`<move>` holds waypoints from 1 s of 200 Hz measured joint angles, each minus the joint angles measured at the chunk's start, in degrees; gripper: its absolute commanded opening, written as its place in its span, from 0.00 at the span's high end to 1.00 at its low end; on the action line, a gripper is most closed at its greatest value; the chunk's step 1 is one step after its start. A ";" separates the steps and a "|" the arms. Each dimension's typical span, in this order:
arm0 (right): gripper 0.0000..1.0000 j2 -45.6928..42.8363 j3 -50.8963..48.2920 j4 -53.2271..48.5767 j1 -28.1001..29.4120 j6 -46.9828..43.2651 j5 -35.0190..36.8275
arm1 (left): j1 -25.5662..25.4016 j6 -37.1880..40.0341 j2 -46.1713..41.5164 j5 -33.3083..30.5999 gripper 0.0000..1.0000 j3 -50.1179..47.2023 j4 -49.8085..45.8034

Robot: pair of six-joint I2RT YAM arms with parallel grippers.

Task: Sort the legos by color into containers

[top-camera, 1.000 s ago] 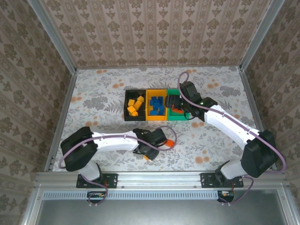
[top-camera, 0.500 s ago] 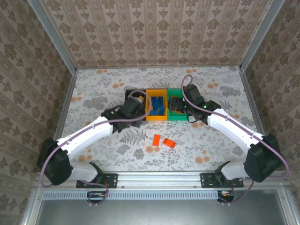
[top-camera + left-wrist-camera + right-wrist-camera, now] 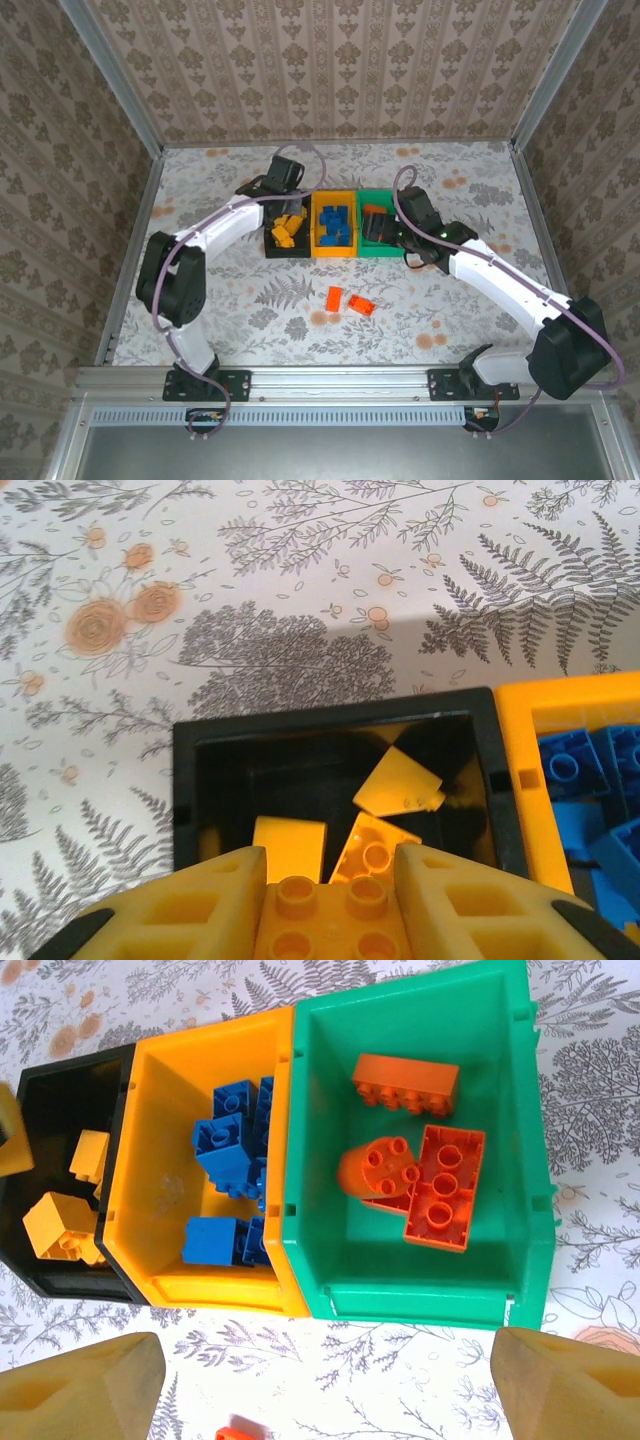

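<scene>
My left gripper [image 3: 325, 910] hangs over the black container [image 3: 184, 780], shut on a yellow lego [image 3: 325, 920] that touches both fingers. More yellow legos [image 3: 398, 785] lie in that container below. From above, the left gripper [image 3: 285, 205] is at the black container's [image 3: 270, 250] far side. My right gripper [image 3: 330, 1385] stands wide open with nothing between its fingers, above the green container [image 3: 400, 1250]. Orange-red legos [image 3: 440, 1185] lie in the green one, blue legos [image 3: 220, 1145] in the yellow-orange container [image 3: 160, 1110].
Two orange-red legos [image 3: 334, 298] [image 3: 362, 306] lie on the floral table in front of the containers. The three containers stand touching in a row, black, yellow-orange [image 3: 335, 197], green [image 3: 375, 195]. Metal rails [image 3: 135, 230] edge the table on each side.
The left arm has swung from the near middle of the table, by the loose orange-red legos, out to the black container's far side. The right arm has shifted only slightly.
</scene>
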 measured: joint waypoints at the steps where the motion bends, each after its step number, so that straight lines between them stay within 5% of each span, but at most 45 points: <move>1: 0.13 -0.09 -0.07 -0.04 -0.02 -0.02 -0.04 | 0.00 -0.02 0.11 0.00 0.53 0.11 0.00; 49: 0.12 -1.33 -3.15 -1.92 0.00 -0.55 -3.56 | -0.48 -0.11 1.53 1.09 0.18 2.56 -0.17; 88: 0.12 -0.44 -4.17 -3.91 3.19 -3.13 -6.95 | -3.23 -1.20 -7.82 3.98 0.01 0.15 0.90; 150: 0.12 11.23 -4.20 -5.07 13.09 -8.55 -10.78 | -8.87 -5.75 -32.09 8.07 0.00 -16.41 4.33; 200: 0.25 15.78 -4.33 -5.81 17.25 -10.05 -10.82 | -9.73 -10.36 -43.67 7.85 0.00 -29.79 1.05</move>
